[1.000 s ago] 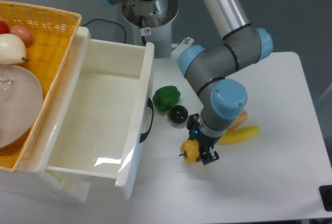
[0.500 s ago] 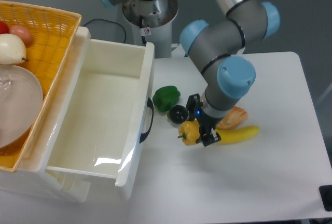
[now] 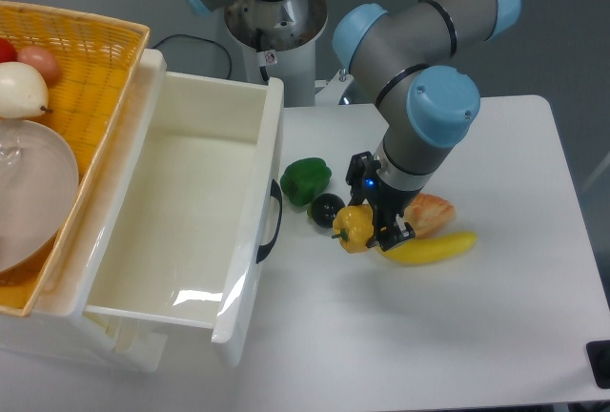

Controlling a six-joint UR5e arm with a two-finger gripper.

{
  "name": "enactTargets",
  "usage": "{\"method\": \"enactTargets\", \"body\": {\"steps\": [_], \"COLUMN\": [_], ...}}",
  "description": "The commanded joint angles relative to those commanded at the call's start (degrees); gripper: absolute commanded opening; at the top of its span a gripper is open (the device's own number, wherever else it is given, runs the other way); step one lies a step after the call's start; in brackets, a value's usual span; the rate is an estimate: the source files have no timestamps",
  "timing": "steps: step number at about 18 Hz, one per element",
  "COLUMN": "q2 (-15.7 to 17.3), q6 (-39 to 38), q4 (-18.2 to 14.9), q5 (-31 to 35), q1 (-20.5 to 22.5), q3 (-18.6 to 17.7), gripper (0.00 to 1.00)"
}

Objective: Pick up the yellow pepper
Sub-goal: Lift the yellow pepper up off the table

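Since a second ago the tool (image 3: pixel 367 229) has risen and drawn back toward the arm's base, carrying the yellow pepper (image 3: pixel 355 228) with it off the table (image 3: pixel 515 326). Its fingers are clamped on the pepper, which now hangs just right of the black ball (image 3: pixel 327 208) and beside the banana (image 3: pixel 429 247). The green pepper (image 3: pixel 305 179) lies behind the ball, next to the open white drawer (image 3: pixel 191 212). An orange-white item (image 3: pixel 431 212) sits behind the banana, partly hidden by the arm. A yellow basket (image 3: pixel 86 78) stands at the far left.
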Motion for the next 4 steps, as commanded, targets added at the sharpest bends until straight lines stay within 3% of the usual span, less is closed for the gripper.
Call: {"method": "enactTargets", "body": {"steps": [4], "q2": [-0.1], "q6": [0.0], "q4": [0.1], "q5": [0.0], "q1": [0.1], "q3": [-0.4], "gripper": [0.41]}}
